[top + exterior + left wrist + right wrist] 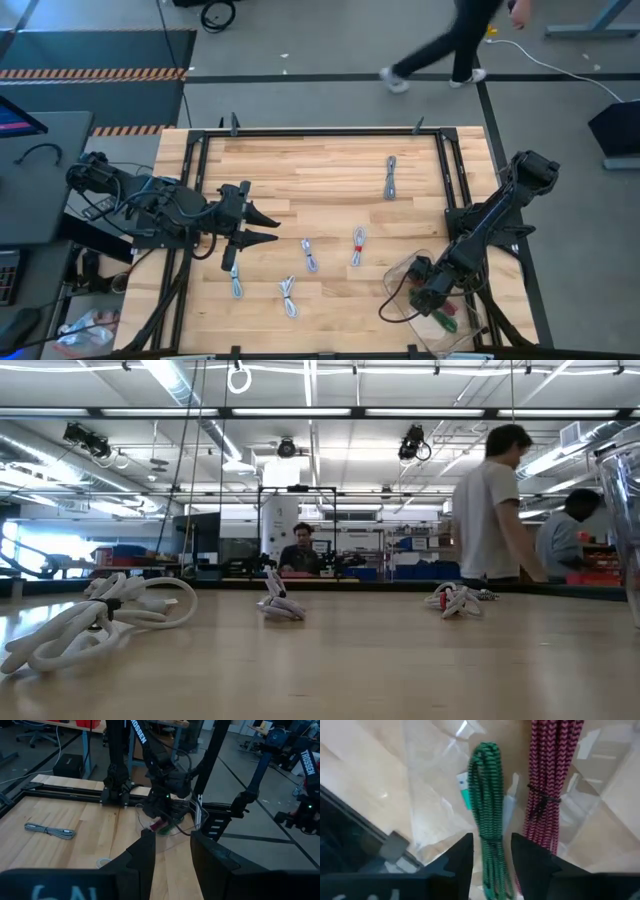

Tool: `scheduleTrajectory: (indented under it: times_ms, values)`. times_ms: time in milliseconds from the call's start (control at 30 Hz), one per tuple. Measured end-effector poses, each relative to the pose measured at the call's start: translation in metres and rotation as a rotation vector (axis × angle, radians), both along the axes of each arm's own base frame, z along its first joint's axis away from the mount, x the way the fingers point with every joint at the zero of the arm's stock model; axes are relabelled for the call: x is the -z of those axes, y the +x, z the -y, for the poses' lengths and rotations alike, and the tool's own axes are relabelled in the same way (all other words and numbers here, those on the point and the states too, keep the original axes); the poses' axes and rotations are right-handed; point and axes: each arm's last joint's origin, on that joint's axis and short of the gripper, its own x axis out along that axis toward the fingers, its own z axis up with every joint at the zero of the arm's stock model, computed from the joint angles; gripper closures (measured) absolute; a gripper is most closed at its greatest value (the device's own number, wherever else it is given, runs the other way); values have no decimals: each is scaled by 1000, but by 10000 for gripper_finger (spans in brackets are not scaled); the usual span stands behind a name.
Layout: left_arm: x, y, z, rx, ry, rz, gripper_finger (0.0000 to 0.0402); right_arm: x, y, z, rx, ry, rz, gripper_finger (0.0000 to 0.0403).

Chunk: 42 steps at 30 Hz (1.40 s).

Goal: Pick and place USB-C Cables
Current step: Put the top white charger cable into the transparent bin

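- The high view looks straight down on the whole worktop (330, 170), both arms, and a strip of floor beyond its far edge.
- The low view sits at worktop (380, 660) height and faces level across it into the room; a white cable bundle (95, 622) lies very near the lens.
- The left wrist view looks past its own pincer (172, 857) across the worktop toward the right arm and the clear tray (170, 822).
- The right wrist view hangs close over that tray (435, 760), seeing the green cable (487, 795) and a red one (550, 780).
- Both wrist views and the high view share the tray (405, 275).
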Motion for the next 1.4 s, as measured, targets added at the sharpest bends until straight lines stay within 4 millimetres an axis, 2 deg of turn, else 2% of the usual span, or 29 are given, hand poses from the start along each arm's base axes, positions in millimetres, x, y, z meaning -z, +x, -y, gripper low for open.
scheduleTrajectory:
  times_ms: [167, 333, 533, 700, 867, 1000, 1200, 1300, 1400]
  values:
    - [0, 0, 0, 0, 1, -3, 271, -12, 11, -2, 3, 26, 47, 262]
    - [4, -1, -1, -33, 24, -33, 271, -34, 30, -6, -23, 30, 183, 262]
    - [11, -2, -6, -166, 55, -97, 271, -76, 58, -9, -98, 13, 422, 262]
    - [23, 5, -6, -242, 118, -169, 271, -121, 81, -6, -201, -60, 674, 262]
    - [46, 10, -5, -281, 144, -352, 271, -166, 95, -1, -313, -155, 892, 262]
    - [77, 7, -7, -374, 184, -628, 271, -191, 100, 1, -385, -195, 999, 262]
    - [113, -5, -12, -567, 358, -1058, 279, -203, 101, 2, -439, -222, 1065, 262]
    - [123, 3, -8, -532, 425, -1118, 280, -203, 101, 2, -442, -224, 1065, 262]
    - [130, 17, -3, -420, 429, -1104, 280, -203, 101, 1, -441, -224, 1066, 262]
